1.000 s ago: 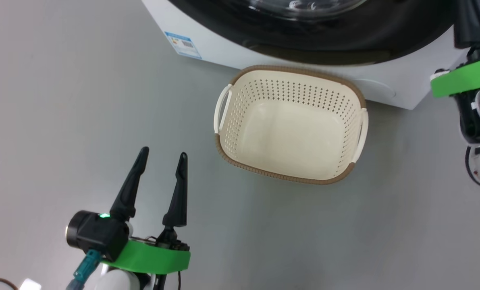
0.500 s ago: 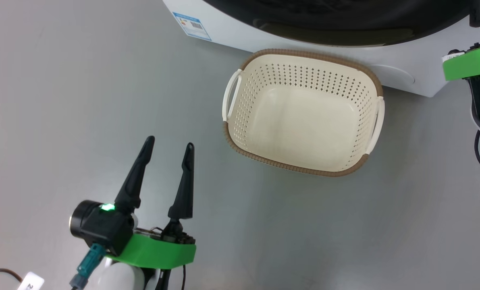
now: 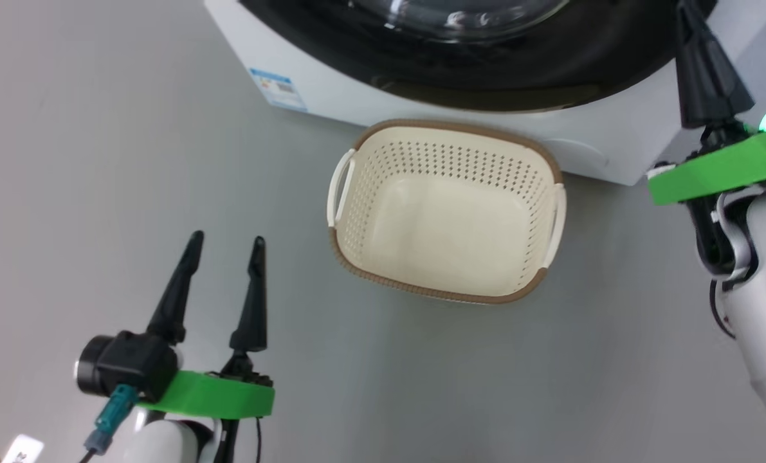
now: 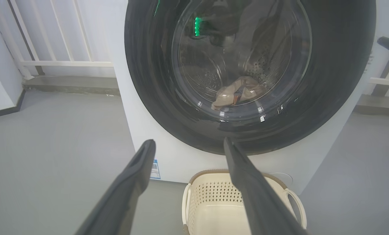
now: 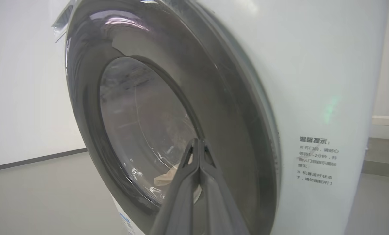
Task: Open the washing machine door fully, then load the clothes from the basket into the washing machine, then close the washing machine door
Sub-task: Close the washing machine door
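Left wrist view looks straight at the washing machine door (image 4: 148, 65), and it lies closed against the front. Behind its glass the clothes (image 4: 235, 93) rest low in the drum of the washing machine (image 4: 181, 163). The basket (image 3: 440, 157) stands empty on the floor (image 3: 100, 161), just before the machine.

Compared with a second ago, the whole head picture has shifted, so I judge that the camera moved and not the things: basket and machine keep the same relation. The door was already closed then and the basket already empty.

The left gripper (image 3: 226, 238) hangs released, with fingers spread, well apart from the basket. The right gripper (image 5: 197, 142) is clenched on nothing, its tips near the door's right side. It seems that all three steps are done; whether the latch caught, I cannot tell.
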`<state>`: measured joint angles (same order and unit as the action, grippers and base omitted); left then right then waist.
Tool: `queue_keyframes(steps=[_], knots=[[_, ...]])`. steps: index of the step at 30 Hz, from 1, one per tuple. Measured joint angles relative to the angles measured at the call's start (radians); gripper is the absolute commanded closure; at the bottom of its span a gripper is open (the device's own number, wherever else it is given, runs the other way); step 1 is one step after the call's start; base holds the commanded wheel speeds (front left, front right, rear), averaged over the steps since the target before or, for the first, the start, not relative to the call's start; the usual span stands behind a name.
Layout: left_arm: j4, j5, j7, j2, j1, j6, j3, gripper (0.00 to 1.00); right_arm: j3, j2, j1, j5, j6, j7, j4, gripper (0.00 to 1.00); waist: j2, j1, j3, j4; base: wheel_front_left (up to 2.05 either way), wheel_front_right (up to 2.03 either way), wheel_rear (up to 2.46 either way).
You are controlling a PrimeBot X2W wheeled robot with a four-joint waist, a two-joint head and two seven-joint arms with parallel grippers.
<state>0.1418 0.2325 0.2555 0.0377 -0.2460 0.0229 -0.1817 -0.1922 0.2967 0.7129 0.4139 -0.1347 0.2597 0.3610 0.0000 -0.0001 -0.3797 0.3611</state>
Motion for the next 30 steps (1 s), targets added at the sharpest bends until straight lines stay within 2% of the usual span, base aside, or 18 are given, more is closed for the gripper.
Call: queue_keyframes(steps=[1, 2, 4, 14, 30], knots=[[0.007, -0.002, 0.0, 0.0, 0.001, 0.005, 0.013, 0.0, 0.001, -0.005, -0.013, 0.0, 0.0, 0.0, -0.003, 0.33, 0.0, 0.0, 0.009, -0.007, 0.0, 0.0, 0.0], [0.013, -0.007, 0.0, 0.0, 0.002, 0.012, 0.026, 0.0, 0.001, -0.007, -0.025, 0.0, 0.0, 0.0, -0.009, 0.18, 0.0, 0.0001, 0.018, -0.015, 0.0, 0.0, 0.0], [0.023, -0.012, 0.0, 0.0, 0.005, 0.025, 0.051, 0.0, 0.0, -0.011, -0.047, 0.0, 0.001, 0.0, -0.02, 0.01, 0.0, 0.0, 0.035, -0.032, 0.0, 0.0, 0.0], [0.067, -0.068, 0.0, 0.0, 0.03, 0.073, 0.163, 0.0, 0.002, -0.043, -0.195, 0.0, 0.001, 0.0, -0.058, 0.0, 0.0, 0.0, 0.117, -0.133, 0.0, 0.0, 0.0], [0.071, -0.113, 0.0, 0.007, 0.096, 0.099, 0.3, 0.0, 0.001, -0.08, -0.37, -0.003, 0.001, 0.0, -0.068, 0.0, 0.0, -0.0001, 0.212, -0.328, 0.0, 0.0, 0.0]])
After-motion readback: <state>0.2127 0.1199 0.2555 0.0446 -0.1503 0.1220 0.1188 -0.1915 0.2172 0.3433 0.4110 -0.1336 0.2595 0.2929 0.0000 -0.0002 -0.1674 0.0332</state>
